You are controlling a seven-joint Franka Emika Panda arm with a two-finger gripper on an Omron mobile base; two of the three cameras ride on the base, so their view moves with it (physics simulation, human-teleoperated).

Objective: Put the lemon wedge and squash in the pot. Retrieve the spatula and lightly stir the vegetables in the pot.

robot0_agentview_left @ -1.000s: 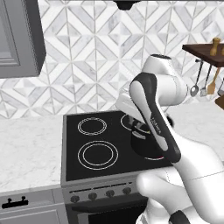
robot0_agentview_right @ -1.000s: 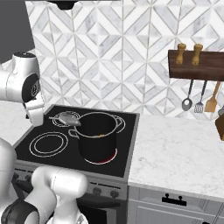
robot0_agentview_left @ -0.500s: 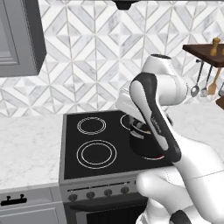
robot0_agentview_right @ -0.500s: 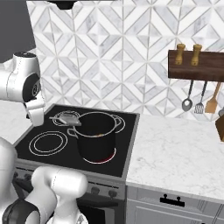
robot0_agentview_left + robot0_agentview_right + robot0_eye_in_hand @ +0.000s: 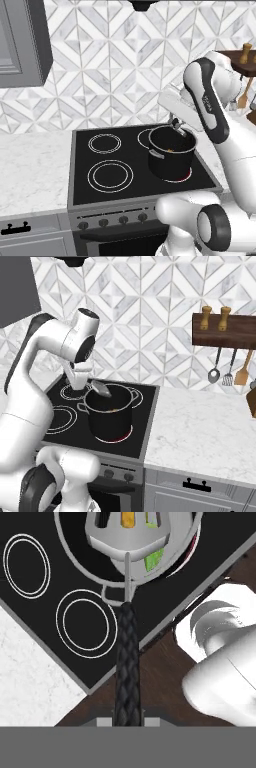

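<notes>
tool (image 5: 128, 721) clamped on spatula (image 5: 127, 662) handle, above pot's (image 5: 171, 159) rim | spatula blade over pot mouth | squash (image 5: 128, 519) and lemon wedge (image 5: 155, 559) inside pot, seen through and beside blade | pot on stove's (image 5: 95, 187) front right burner

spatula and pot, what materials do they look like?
Spatula: blade looks like brushed metal, grey and slotted, with a thin metal neck; the handle looks black with a braided or ribbed texture, possibly rubber or cord. Pot: matte black walls with a thin silvery rim, probably coated metal.
</notes>
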